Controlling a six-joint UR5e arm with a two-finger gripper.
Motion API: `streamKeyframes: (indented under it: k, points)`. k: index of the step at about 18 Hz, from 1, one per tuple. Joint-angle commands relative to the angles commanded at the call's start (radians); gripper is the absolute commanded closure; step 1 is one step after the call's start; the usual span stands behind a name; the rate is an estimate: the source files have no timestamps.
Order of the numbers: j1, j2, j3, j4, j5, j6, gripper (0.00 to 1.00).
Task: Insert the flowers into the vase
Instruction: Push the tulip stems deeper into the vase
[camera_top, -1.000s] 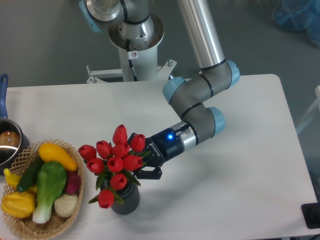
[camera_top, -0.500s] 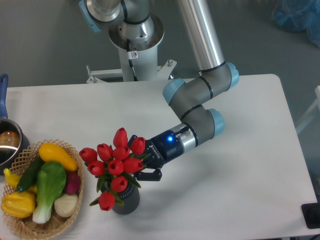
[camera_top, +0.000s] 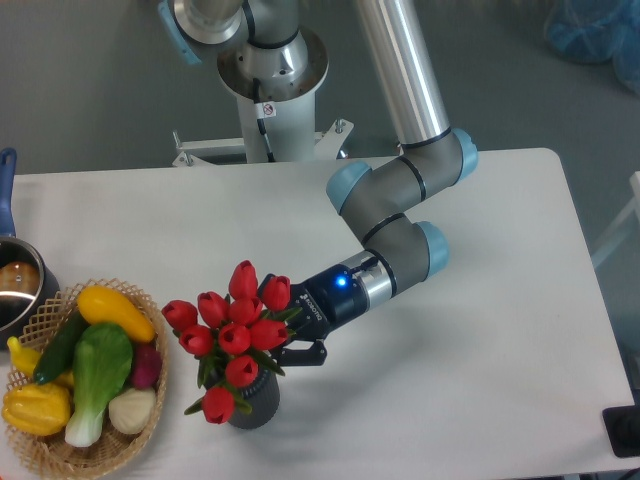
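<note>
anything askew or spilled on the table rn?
Nothing spilled or damaged. The flowers sit over the vase leaning left, one bud drooping past its left rim; the tool is right beside the bunch, its grip hidden by blooms. Vegetables lie inside the basket, vase upright.

- White rectangular bench (camera_top: 480, 400) with rounded corners, matte top, fills most of the view.
- Grey smooth floor (camera_top: 80, 90) behind the bench, evenly lit, no hard shadows.
- Blue crumpled plastic sheet (camera_top: 592, 30) at the top right corner, partly cut off.
- Pale metal bracket (camera_top: 215, 150) on the floor at the bench's far edge.
- Small black block (camera_top: 622, 432) at the lower right edge, on the bench.
- White upright edge (camera_top: 634, 195) at the right border, too cropped to identify.
</note>
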Motion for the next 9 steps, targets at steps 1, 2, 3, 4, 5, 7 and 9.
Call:
streamKeyframes:
  k: [1,2,3,4,5,7,9]
  points:
    - [0.002,0.000,0.000,0.000,0.000,0.000,0.64]
    - [0.002,0.000,0.000,0.000,0.006,0.000,0.64]
    - [0.003,0.000,0.000,0.000,0.018,-0.002,0.62]
    - [0.005,0.002,0.000,0.000,0.031,-0.002,0.60]
    - [0.005,0.002,0.000,0.000,0.034,-0.002,0.57]
    - [0.006,0.002,0.000,0.000,0.034,-0.002,0.54]
    - [0.006,0.002,0.000,0.000,0.034,-0.002,0.48]
